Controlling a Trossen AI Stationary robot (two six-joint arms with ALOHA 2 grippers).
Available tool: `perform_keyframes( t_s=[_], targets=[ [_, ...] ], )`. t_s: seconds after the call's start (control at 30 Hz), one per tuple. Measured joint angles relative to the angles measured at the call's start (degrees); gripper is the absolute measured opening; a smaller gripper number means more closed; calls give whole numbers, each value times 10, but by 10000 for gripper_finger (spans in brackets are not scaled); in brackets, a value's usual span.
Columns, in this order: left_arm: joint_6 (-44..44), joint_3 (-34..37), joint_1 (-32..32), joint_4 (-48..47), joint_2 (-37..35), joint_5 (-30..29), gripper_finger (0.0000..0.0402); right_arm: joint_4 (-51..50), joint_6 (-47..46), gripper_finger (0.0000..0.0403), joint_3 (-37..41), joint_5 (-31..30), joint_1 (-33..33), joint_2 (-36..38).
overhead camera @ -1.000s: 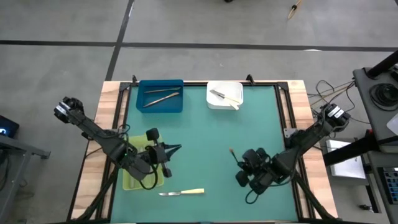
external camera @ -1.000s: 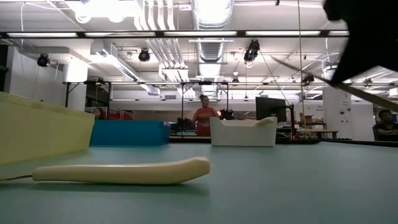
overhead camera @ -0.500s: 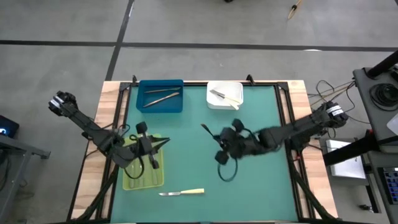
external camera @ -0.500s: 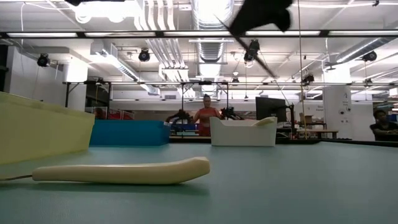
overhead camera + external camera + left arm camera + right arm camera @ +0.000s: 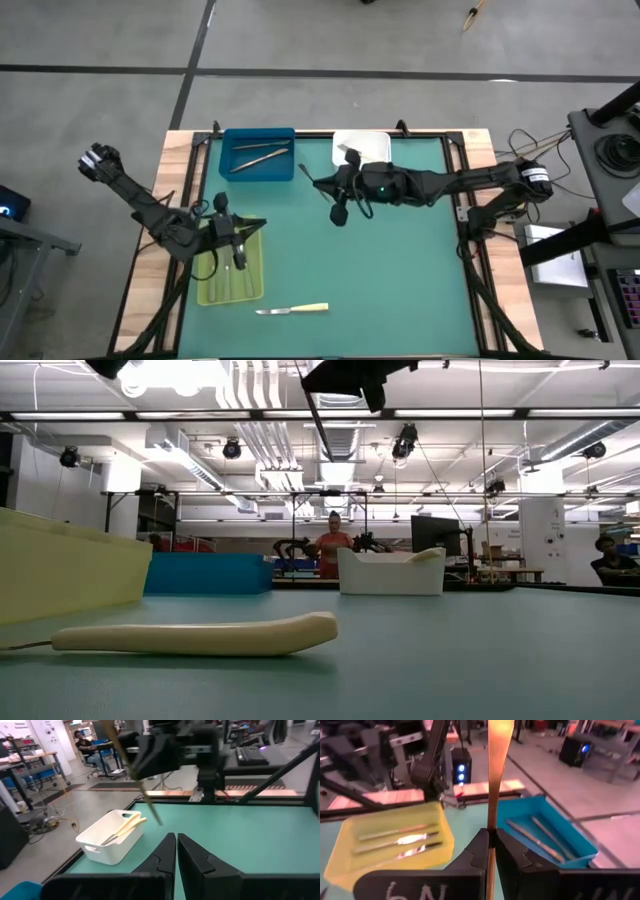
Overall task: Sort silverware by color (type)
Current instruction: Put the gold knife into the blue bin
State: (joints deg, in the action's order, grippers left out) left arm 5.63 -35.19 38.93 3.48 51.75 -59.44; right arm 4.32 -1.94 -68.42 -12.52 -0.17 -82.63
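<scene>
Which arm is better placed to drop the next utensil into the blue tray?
Right. The right gripper is shut on a slim utensil, in the air beside the blue tray. The left gripper is shut, holds nothing and hangs over the yellow-green tray.

Open mat (image 5: 400,270); lone knife (image 5: 292,309) near front edge.

Shiny grey metal is seen in the utensils (image 5: 402,840) lying in the smooth plastic yellow-green tray (image 5: 350,822), while a matt, pale plastic-looking handle is shown on the knife (image 5: 195,635) on the matt green table (image 5: 400,270).
</scene>
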Motion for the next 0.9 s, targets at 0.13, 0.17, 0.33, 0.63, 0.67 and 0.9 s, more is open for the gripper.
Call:
perform_keyframes(
  t_s=[0.13, 0.17, 0.33, 0.63, 0.67, 0.9],
  targets=[
    [-2, -14, 23, -2, 1, 0, 0, 19, 19, 11, -8, 9, -12, 0],
    [-5, -18, 29, -1, 1, -1, 0, 20, 20, 11, -12, 10, -15, 0],
    [-31, -34, 56, -2, 1, -34, 0, 19, 37, 11, -30, 14, -34, -9],
    [-39, -45, 69, -22, -2, -83, 0, -3, 78, 11, -123, 57, -81, -92],
    [-39, -45, 70, -24, -2, -83, 0, -7, 88, 11, -140, 57, -86, -106],
    [-39, -45, 73, -26, -6, -91, 0, -52, 139, 11, -259, 57, -118, -195]
  ],
)
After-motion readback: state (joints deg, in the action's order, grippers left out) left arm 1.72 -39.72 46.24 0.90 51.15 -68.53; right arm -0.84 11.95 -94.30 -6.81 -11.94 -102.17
